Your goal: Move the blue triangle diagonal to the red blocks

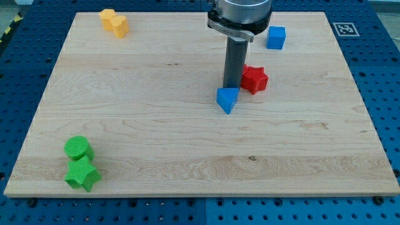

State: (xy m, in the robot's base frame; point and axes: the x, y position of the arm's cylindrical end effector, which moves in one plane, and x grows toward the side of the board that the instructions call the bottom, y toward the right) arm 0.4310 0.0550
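Board: light wooden table top (187,137), fills most of view; blue pegboard bench (387,75) round it; small black-and-white marker tag (344,28) at board's 1 o'clock corner.
Arm: grey-metal xArm6 wrist (240,15) comes in at 12 o'clock, just right of ctr; straight dark rod (234,59) hangs down from it.
Grip state: no gripper or jaws on this rig, so nothing clenched, nothing held; rod is a bare pusher.
My tip: my tip (232,85) sits on board, upper-middle. Blue plastic triangle block just at its 6 o'clock, looks touching or nearly so; can't tell for sure. Red plastic star-shaped block just at tip's 3 o'clock, close to rod's side.
Task block: blue plastic triangle block (227,99), just above board ctr, at 7-8 o'clock of the red star, near it but w/ a small gap.
Red: red plastic star-shaped block (254,79), a second red block shows in part behind it, at its upper left, mostly hidden by rod.
Others, well apart: yellow plastic blocks (114,22), two-lobed, shape unclear, at 11 o'clock corner; green plastic cylinder (78,149) and green plastic star-shaped block (82,174) touching, at 7 o'clock corner, star below cyl; blue plastic cube (275,37) at 1 o'clock of red star, near arm's wrist.
In the way: rod itself stands betw. triangle and red star's upper-left side.
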